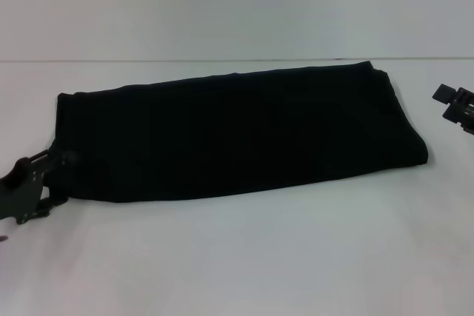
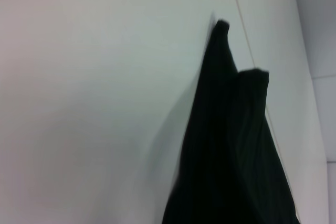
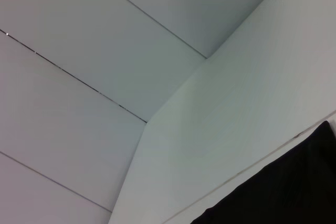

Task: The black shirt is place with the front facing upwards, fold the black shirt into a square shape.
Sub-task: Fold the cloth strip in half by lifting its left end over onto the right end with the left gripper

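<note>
Head view: the black shirt point(image 1: 237, 135) lies across the white table point(image 1: 244, 257) as a long folded band, with the left gripper point(image 1: 33, 183) at its left end, whether clamped on the cloth I cannot tell. The right gripper point(image 1: 458, 105) hangs apart, past the right end, its fingers open. To reach a square, I judge one end should be carried squarely over the other, edges aligned; nothing else on the table obstructs.
</note>
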